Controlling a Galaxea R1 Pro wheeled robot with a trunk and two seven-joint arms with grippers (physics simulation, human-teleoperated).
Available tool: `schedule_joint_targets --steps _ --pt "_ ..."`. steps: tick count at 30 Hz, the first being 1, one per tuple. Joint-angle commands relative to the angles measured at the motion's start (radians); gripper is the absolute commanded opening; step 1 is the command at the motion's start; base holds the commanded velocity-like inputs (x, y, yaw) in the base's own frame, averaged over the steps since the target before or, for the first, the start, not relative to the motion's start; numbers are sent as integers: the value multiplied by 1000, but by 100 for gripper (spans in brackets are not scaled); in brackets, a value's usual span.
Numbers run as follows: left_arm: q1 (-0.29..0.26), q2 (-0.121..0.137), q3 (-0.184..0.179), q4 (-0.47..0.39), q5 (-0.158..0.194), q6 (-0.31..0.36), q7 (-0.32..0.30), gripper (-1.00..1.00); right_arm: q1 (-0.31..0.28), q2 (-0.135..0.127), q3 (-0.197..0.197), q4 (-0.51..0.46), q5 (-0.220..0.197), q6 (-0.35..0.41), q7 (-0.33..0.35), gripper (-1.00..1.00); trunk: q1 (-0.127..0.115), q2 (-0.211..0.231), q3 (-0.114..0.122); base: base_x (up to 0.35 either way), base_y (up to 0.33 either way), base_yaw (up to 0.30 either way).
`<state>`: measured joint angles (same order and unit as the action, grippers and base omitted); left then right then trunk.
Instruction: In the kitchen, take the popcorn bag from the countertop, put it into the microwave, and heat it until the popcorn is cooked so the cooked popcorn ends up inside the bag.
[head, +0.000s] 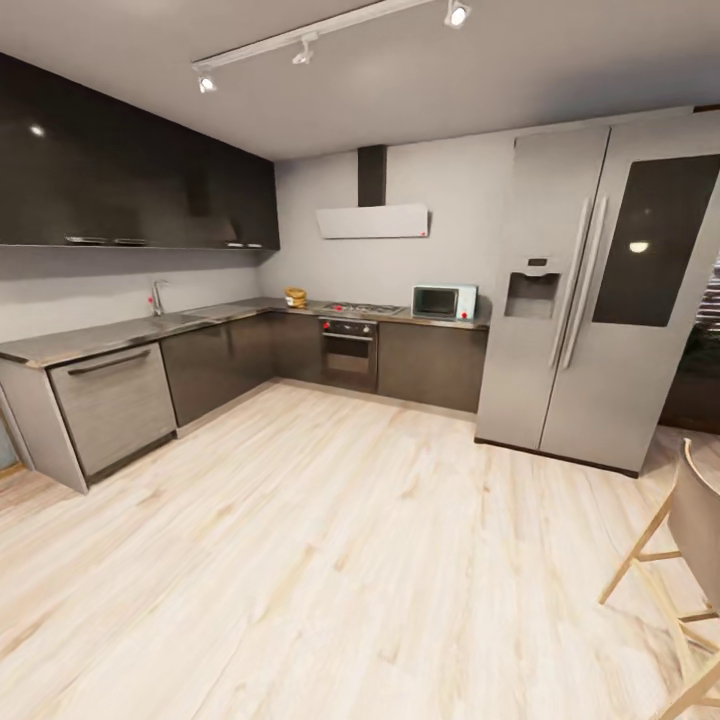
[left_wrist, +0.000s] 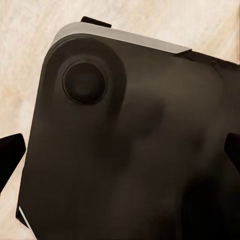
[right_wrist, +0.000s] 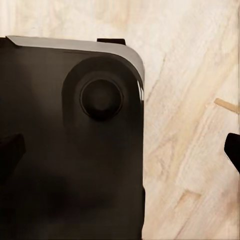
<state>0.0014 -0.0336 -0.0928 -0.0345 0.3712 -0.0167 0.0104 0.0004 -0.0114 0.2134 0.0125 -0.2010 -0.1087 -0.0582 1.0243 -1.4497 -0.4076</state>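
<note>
In the head view the kitchen lies ahead across a pale wood floor. The tan popcorn bag (head: 296, 297) stands on the grey countertop (head: 120, 335) in the far corner, left of the hob. The mint-white microwave (head: 444, 301), its dark door closed, sits on the same countertop beside the fridge. No popcorn shows. In the left wrist view my left gripper (left_wrist: 120, 155) hangs open over the robot's dark base (left_wrist: 130, 150), fingertips (left_wrist: 10, 157) wide apart. My right gripper (right_wrist: 120, 152) is likewise open in the right wrist view, holding nothing.
A tall silver fridge (head: 590, 290) stands at the right. A black-and-steel oven (head: 349, 352) sits under the gas hob (head: 362, 309) and white hood (head: 373, 220). A dishwasher front (head: 113, 405) ends the left counter run. A wooden chair (head: 680, 560) is near right.
</note>
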Motion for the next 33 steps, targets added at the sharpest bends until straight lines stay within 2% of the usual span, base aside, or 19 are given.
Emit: schedule_joint_targets --steps 1,10,12,16,33 --pt "0 0 -8 -1 9 -2 1 100 0 0 10 1 -9 -5 -1 100 1 0 -1 325 0 0" --pt "0 0 -8 -5 8 6 0 100 0 1 7 1 -9 -5 -2 100 1 0 -1 325 0 0" --pt "0 4 -8 -20 5 64 0 100 0 2 8 1 -7 -5 -1 100 1 0 -1 325 0 0" --pt "0 20 -7 -50 5 93 0 100 0 3 6 1 -9 -5 -1 100 1 0 -1 325 46 0" --pt "0 20 -6 -38 9 81 2 100 0 3 12 1 -4 -9 0 100 1 0 -1 325 79 0"
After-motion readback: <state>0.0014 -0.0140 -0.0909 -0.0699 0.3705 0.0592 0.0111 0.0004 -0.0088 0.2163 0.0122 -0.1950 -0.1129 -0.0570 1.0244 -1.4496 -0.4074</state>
